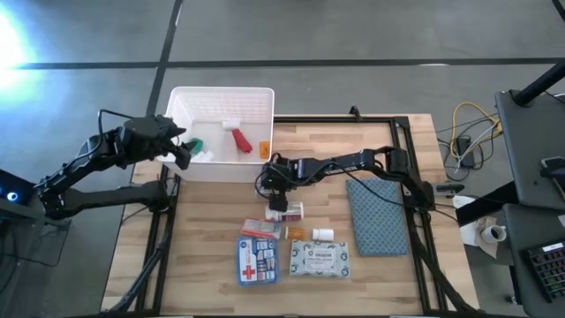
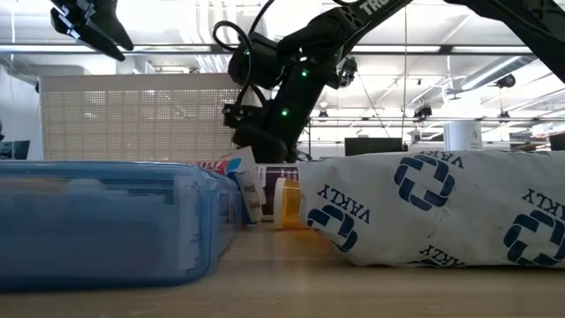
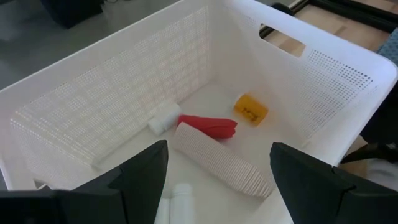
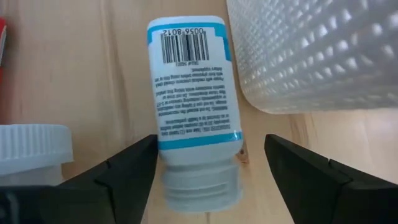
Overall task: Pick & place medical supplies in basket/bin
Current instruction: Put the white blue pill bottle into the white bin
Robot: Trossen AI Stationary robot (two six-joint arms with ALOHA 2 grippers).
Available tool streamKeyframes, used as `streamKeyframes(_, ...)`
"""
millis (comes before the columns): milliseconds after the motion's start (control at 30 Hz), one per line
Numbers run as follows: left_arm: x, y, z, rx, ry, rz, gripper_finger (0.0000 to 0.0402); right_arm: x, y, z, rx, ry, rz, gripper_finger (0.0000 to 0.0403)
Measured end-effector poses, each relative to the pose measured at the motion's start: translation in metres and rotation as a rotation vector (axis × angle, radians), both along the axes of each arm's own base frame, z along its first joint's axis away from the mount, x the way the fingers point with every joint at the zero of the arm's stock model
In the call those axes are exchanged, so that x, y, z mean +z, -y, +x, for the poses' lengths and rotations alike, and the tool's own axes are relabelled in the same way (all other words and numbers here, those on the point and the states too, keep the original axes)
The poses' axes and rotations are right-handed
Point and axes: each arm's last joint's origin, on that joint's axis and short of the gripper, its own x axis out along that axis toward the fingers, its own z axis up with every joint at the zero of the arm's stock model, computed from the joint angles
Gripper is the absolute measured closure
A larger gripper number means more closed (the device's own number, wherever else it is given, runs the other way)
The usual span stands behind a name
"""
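Your right gripper [image 4: 208, 165] hangs with fingers spread either side of a white pill bottle [image 4: 194, 99] lying on the table [image 1: 203, 230]. Your left gripper [image 3: 217, 177] hovers spread over the white bin [image 3: 323, 74]; inside, a tan roll [image 3: 217, 165] hides part of the red tube [image 3: 208, 124].

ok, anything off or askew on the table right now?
Nothing spilled or damaged. The white bottle lies on its side between the right gripper's open jaws. The supplies in the bin lie loose, as expected.

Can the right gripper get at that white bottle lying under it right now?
Probably yes. The right gripper is open, its fingers either side of the white bottle lying on the table. Nothing lies between them; a capped container sits close alongside.
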Motion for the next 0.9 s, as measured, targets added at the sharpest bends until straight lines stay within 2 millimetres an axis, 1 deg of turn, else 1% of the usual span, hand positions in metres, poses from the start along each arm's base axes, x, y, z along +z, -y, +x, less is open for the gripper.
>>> streamKeyframes(233, 0.001, 0.0, 0.0, 0.0, 0.007, 0.004, 0.014, -0.001, -0.009, 0.002, -0.026, 0.018, 0.021, 0.0117)
streamKeyframes(333, 0.001, 0.0, 0.0, 0.0, 0.007, 0.003, 0.014, -0.001, -0.013, 0.003, -0.014, 0.022, 0.019, 0.0128)
streamKeyframes(467, 0.001, 0.0, 0.0, 0.0, 0.007, 0.003, 0.014, -0.002, -0.016, 0.003, -0.01, 0.02, 0.02, 0.0168)
streamKeyframes(667, 0.001, 0.0, 0.0, 0.0, 0.007, 0.003, 0.014, -0.002, -0.015, 0.003, -0.017, 0.02, 0.023, 0.0254)
streamKeyframes(833, 0.001, 0.0, 0.0, 0.0, 0.008, 0.004, 0.014, 0.001, -0.015, 0.002, -0.083, 0.029, 0.059, 0.0257)
streamKeyframes(900, 0.001, 0.0, 0.001, 0.0, 0.015, 0.007, 0.014, 0.007, -0.016, 0.001, -0.101, 0.032, 0.07, 0.0257)
